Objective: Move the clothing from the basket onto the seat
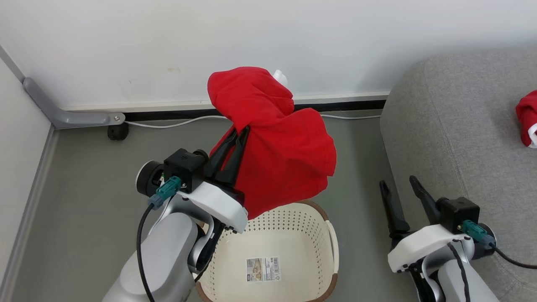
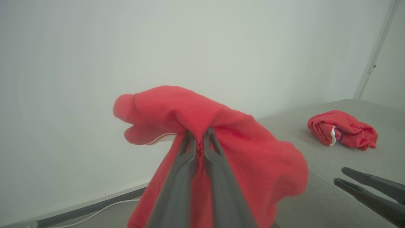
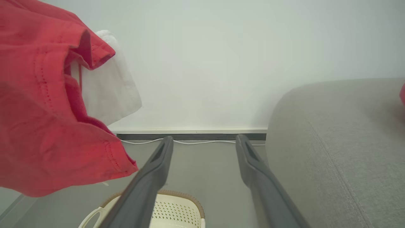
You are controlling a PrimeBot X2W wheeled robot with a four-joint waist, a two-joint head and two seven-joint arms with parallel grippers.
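Grey floor (image 1: 84,176) lies under the clothing (image 1: 277,142), hanging mid-frame above the basket (image 1: 333,239), a bunched fold clamped in the left pincer (image 1: 241,130); the right pincer (image 1: 397,180) gapes empty at lower right by the sofa (image 1: 453,126). Soft, light and floppy, the clothing likely swings, so a gathered fold suits; its white panel is mostly hidden behind red folds.

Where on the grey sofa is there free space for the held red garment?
The sofa is bare between its rounded edge and the red bundle lying on it. The open right pincer crowds the edge's near end.
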